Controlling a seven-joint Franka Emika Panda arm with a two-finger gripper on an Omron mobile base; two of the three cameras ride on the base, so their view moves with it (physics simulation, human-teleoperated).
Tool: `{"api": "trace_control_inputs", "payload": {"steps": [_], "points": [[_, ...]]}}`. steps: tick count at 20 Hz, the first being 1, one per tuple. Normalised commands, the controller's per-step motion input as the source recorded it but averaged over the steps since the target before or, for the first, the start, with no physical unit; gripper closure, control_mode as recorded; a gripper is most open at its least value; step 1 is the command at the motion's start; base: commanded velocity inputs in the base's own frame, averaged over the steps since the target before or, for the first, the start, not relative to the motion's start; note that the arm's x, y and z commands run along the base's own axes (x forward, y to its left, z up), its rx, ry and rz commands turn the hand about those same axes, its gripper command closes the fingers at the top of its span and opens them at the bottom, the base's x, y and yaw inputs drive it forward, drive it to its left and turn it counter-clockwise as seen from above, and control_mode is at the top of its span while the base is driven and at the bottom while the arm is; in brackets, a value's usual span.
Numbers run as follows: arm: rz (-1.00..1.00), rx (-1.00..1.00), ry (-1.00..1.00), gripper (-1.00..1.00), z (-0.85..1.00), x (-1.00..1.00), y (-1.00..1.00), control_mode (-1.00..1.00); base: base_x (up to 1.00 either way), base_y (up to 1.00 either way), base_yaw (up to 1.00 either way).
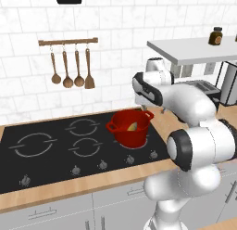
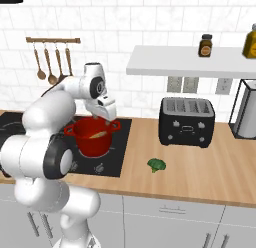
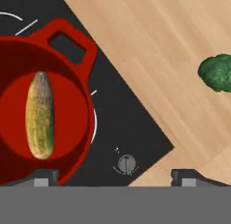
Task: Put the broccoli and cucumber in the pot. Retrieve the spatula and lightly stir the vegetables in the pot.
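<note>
The gripper hangs over the pot's rim, its 2 fingers spread wide and holding nothing. The cucumber lies inside the pot on the cooktop. The broccoli sits on open counter, in front of the toaster.

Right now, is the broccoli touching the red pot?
Apart. In the right base view the broccoli lies on the wooden counter, well to the right of the pot; bare counter separates them.
</note>
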Motion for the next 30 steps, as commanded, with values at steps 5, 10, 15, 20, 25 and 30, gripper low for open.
{"api": "trace_control_inputs", "payload": {"steps": [5,10,15,20,25,30], "points": [[0.06,-0.17,-0.02,-1.00,-0.10,-0.36,-0.99,-1.00,0.00,0.00,0.00],[0.11,-0.08,-0.01,-1.00,-0.17,-0.17,-1.00,-1.00,0.00,0.00,0.00],[0.09,-0.04,0.00,-1.00,-0.46,-0.05,-1.00,-1.00,0.00,0.00,0.00],[0.09,-0.01,0.00,-1.00,-0.67,0.02,-0.82,-1.00,0.00,0.00,0.00],[0.04,0.02,0.06,-1.00,-0.07,0.10,-0.24,-1.00,0.00,0.00,0.00],[0.00,0.03,0.01,-1.00,-0.07,0.02,0.00,-1.00,0.00,0.00,0.00]]}}
